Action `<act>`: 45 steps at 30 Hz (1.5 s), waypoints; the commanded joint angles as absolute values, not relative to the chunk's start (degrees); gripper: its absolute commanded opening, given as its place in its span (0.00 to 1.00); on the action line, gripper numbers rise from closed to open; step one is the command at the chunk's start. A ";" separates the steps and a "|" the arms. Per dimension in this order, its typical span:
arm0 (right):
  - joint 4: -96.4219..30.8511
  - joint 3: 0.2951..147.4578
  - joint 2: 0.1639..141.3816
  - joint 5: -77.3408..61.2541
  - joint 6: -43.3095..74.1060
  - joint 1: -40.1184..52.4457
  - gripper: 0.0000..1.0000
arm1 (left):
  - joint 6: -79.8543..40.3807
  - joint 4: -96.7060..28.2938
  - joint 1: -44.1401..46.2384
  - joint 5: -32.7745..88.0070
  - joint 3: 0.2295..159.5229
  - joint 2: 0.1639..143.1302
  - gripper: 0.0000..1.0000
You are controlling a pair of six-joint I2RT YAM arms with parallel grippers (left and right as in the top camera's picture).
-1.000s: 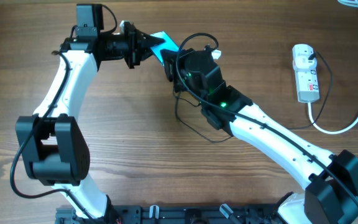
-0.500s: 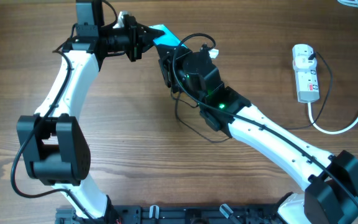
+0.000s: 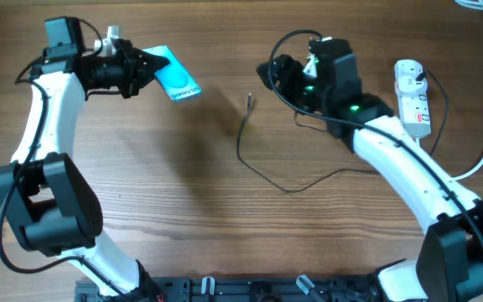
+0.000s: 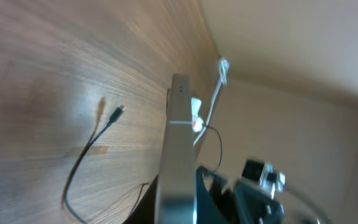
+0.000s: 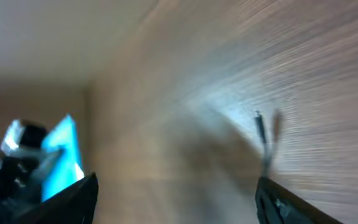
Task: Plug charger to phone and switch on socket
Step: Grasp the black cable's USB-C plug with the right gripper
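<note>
My left gripper (image 3: 149, 65) is shut on one end of the phone (image 3: 175, 77), holding it above the table at the far left with its cyan screen facing up. The left wrist view shows the phone (image 4: 178, 155) edge-on. The charger (image 3: 262, 172), a thin black cable, lies loose on the wood, its plug tip (image 3: 250, 99) bare and well apart from the phone. My right gripper (image 3: 268, 72) hangs open and empty just right of the tip. The right wrist view shows the plug tip (image 5: 258, 118) and the phone (image 5: 64, 152) far apart. The socket (image 3: 413, 99) lies at the far right.
A thicker white cable (image 3: 468, 172) curves from the socket's near end toward the right edge and up to the top corner. The black cable runs back under my right arm toward the socket. Bare wood lies between the two arms.
The arms have pulled apart. My left gripper carried the phone to the left; my right gripper opened, let go of the phone and drew back right. The plug tip lies on the table.
</note>
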State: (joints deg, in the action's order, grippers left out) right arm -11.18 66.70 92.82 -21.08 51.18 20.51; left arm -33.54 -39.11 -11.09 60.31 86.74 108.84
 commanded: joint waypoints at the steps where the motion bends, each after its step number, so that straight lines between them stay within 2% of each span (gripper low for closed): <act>1: -15.29 67.40 92.90 -28.99 34.35 19.20 0.77 | -21.80 -39.53 -13.13 73.28 87.33 107.63 0.04; 3: -16.45 67.59 92.92 -28.95 33.15 19.53 0.64 | -23.51 -39.53 -14.61 75.29 87.33 107.63 0.04; 5: -17.82 68.90 93.36 -27.88 33.08 19.64 0.57 | -27.83 -39.48 -15.75 75.22 87.33 107.63 0.04; 8: -21.80 73.23 95.53 -26.57 31.97 19.70 0.54 | -33.12 -39.44 -17.04 75.24 87.33 107.63 0.04; 14: -24.32 82.02 106.76 -22.46 31.46 22.48 0.48 | -33.54 -38.33 -17.61 75.18 87.33 107.63 0.04; 19: -21.78 82.76 116.68 -13.96 31.44 26.33 0.45 | -33.52 -38.35 -17.58 75.18 87.33 107.63 0.04; 22: -17.82 82.76 120.70 -12.86 31.57 27.90 0.38 | -33.52 -38.39 -17.58 75.20 87.33 107.63 0.04; 31: -14.68 82.70 123.46 -6.37 30.35 27.90 0.35 | -33.54 -38.39 -17.58 75.18 87.33 107.63 0.04; 35: -14.48 80.36 123.46 -6.37 30.39 27.97 0.29 | -33.56 -38.39 -17.58 75.18 87.33 107.63 0.04; 40: -13.45 80.01 124.70 -6.35 30.41 29.04 0.29 | -33.95 -38.39 -17.58 75.20 87.33 107.63 0.04; 45: -14.26 80.01 126.82 -6.83 37.52 29.15 0.27 | -33.93 -38.39 -17.58 75.20 87.33 107.63 0.04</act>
State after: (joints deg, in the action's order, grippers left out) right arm -13.02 80.75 124.01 -7.42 32.99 28.95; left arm -33.36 -38.59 -17.28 72.58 86.74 108.84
